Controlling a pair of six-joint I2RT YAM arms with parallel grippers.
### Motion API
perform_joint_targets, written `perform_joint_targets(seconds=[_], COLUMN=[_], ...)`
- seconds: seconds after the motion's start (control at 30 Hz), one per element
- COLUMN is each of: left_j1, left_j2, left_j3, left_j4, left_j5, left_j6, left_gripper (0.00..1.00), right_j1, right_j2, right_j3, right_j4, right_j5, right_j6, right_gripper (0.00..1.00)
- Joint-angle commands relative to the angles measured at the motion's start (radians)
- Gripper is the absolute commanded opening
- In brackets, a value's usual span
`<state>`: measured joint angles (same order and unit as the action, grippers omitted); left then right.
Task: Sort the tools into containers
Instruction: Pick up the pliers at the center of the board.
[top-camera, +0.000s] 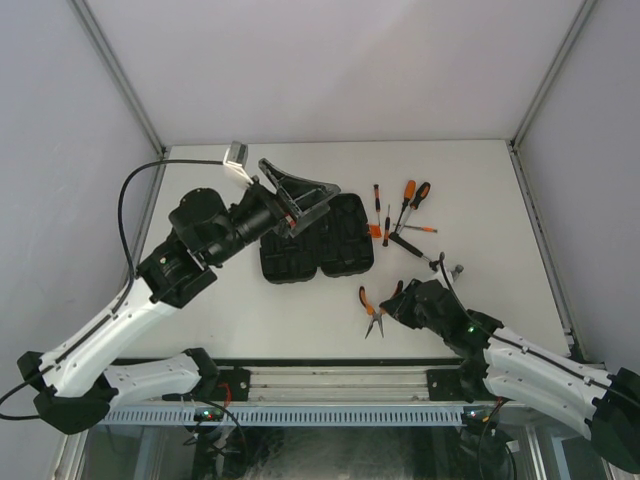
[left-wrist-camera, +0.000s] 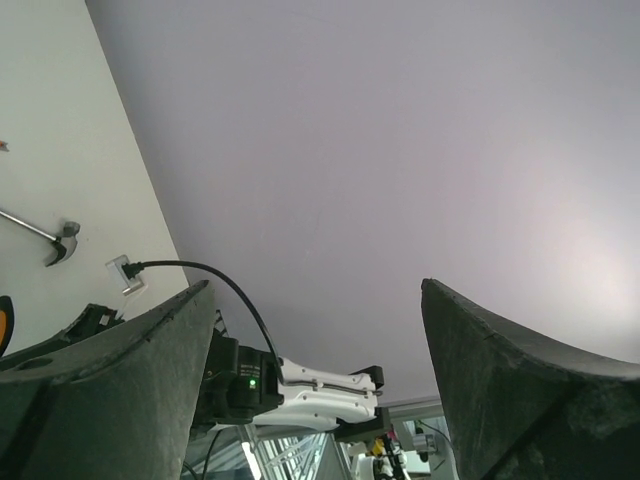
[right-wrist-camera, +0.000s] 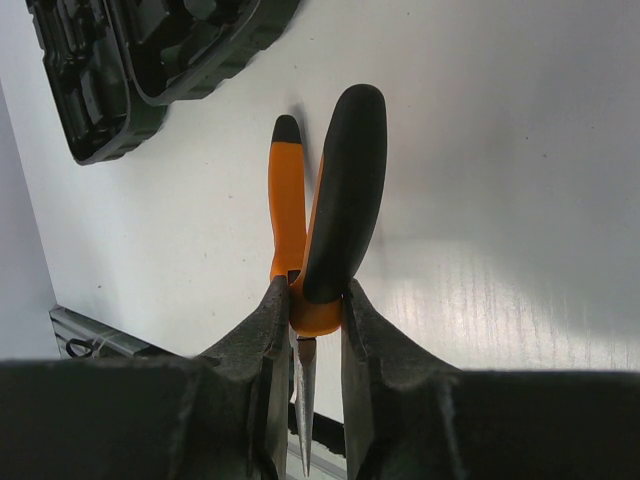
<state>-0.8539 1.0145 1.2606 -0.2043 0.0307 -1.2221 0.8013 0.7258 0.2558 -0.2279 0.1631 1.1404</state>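
Pliers sit clamped in the right gripper; left gripper gapes wide.

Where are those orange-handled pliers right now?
In the top view the orange-handled pliers are right of centre, near the front edge, pinched in the right hand, in front of the black plastic tool case.

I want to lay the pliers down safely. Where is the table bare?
Bare: the table right of the screwdrivers, up to the right wall; also the strip between the case and the front rail, left of the pliers. Crowded: the gap between case and screwdrivers, near where the right hand grips the pliers.
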Motion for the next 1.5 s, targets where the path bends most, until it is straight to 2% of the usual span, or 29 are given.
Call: perform_joint_targets(seconds=[0.0, 0.17, 0.33, 0.6, 0.83, 1.0, 1.13, 1.47], left_j1=[0.007, 0.038, 0.044, 0.046, 0.045, 0.047, 0.045, 0.046], left_j2=[0.018, 0.045, 0.056, -0.022, -0.176, -0.237, -0.270, -0.249], left_j3=[0.060, 0.053, 0.001, -0.215, -0.426, -0.523, -0.586, -0.643], left_j4=[0.048, 0.042, 0.026, 0.014, 0.109, 0.159, 0.198, 0.276], left_j5=[0.010, 0.062, 0.098, 0.060, 0.051, 0.078, 0.106, 0.108], left_j6=[-0.010, -0.053, 0.032, 0.187, 0.281, 0.334, 0.348, 0.306], left_gripper=[0.86, 0.84, 0.84, 0.84, 0.85, 0.85, 0.83, 0.76], right_j1=[0.006, 0.007, -0.004, -0.038, -0.074, -0.107, -0.122, -0.123], right_j2=[0.007, -0.006, -0.049, -0.128, -0.177, -0.199, -0.227, -0.212], right_j3=[0.049, 0.049, 0.051, 0.052, 0.050, 0.048, 0.043, -0.008], right_j4=[0.069, 0.066, 0.065, 0.063, 0.133, 0.204, 0.250, 0.602], right_j5=[0.005, 0.002, -0.021, -0.097, -0.230, -0.335, -0.359, -0.407], right_j6=[0.005, -0.006, -0.059, -0.156, -0.240, -0.270, -0.229, -0.061], right_gripper=[0.00, 0.00, 0.00, 0.00, 0.00, 0.00, 0.00, 0.00])
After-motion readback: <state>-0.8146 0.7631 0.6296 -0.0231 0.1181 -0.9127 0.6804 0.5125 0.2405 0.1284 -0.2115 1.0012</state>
